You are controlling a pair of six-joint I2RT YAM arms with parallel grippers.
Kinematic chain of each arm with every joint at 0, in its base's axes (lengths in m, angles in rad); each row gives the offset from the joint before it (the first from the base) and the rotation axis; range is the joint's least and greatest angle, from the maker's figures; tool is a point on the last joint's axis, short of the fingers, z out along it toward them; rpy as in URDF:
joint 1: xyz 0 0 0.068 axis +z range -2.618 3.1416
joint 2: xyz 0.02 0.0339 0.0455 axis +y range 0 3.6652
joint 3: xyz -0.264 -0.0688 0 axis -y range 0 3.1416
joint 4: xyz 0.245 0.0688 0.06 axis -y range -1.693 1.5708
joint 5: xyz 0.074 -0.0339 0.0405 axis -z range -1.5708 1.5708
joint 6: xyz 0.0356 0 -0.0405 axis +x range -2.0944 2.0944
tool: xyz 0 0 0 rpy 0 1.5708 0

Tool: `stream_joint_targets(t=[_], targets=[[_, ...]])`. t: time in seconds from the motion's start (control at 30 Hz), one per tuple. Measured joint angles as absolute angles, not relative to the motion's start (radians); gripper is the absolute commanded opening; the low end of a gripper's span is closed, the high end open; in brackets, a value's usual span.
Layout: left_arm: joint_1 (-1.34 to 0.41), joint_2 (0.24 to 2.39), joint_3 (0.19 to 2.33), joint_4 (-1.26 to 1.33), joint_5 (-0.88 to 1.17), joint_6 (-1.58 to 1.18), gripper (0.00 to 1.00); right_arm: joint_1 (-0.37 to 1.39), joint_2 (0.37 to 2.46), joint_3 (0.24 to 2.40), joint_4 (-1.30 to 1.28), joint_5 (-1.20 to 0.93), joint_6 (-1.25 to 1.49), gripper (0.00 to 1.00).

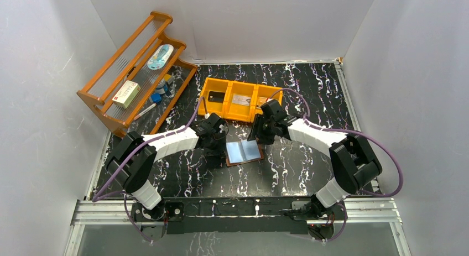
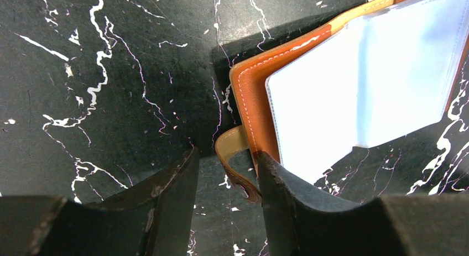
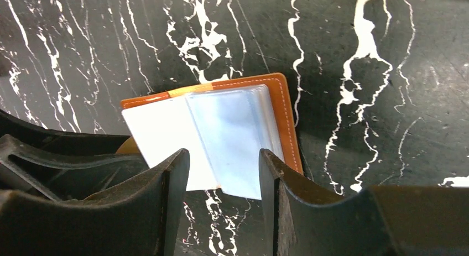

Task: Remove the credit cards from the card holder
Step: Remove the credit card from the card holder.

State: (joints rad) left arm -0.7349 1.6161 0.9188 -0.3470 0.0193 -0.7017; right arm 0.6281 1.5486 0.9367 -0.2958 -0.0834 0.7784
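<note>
Well, the card holder (image 1: 244, 152) lies open and flat on the black marbled table (image 1: 309, 90), about midway between the two arms and just near of the orange bin (image 1: 243, 83), leather side down and clear pockets (image 3: 232, 129) facing up. Over in that bin a black card (image 1: 217, 95) sits in the left compartment and a silvery card (image 1: 241, 99) in the middle one; the right compartment I can't read from up here. The left gripper (image 2: 227, 156) is low at the holder's left edge, jaws partly apart with the little strap (image 2: 235, 167) standing in the gap. Nothing is pinched, though one finger (image 2: 298, 206) sits right over the holder's near corner. The right gripper (image 3: 224, 153) hovers above the right-hand leaf, jaws apart and empty, with the pale-blue plastic showing between them. Those pockets look bare from both wrist views, so my read is that the unloading is close to done, or done, though a card tucked under a lower leaf can't be ruled out. To do this step well, the left side should pin the holder by that strap or the leather edge so it doesn't skate on the slick table. The right side then lifts one leaf at a time, gently, since the plastic is shiny and floppy and two leaves may come up together. If a card shows, pinch its exposed edge and draw it out along the pocket's opening rather than straight up, then carry it across to the bin.
</note>
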Motion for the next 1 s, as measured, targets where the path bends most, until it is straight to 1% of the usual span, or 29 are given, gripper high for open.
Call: stream_joint_targets(t=[0.13,0.3,0.6,0.7,1.0], targets=[[-0.735,1.616,0.919,-0.346,0.022,-0.699,0.4,0.612,1.554,0.926,-0.306,-0.093,0.764,0.54],[-0.735,1.616,0.919,-0.344,0.027,-0.699,0.4,0.614,1.578,0.92,-0.299,-0.145,0.752,0.53],[-0.735,1.616,0.919,-0.343,0.038,-0.699,0.38,0.616,1.614,0.92,-0.292,-0.159,0.751,0.57],[-0.735,1.616,0.919,-0.342,0.039,-0.699,0.35,0.617,1.613,0.92,-0.293,-0.16,0.743,0.57],[-0.735,1.616,0.919,-0.337,0.042,-0.699,0.33,0.617,1.613,0.926,-0.3,-0.157,0.722,0.58]])
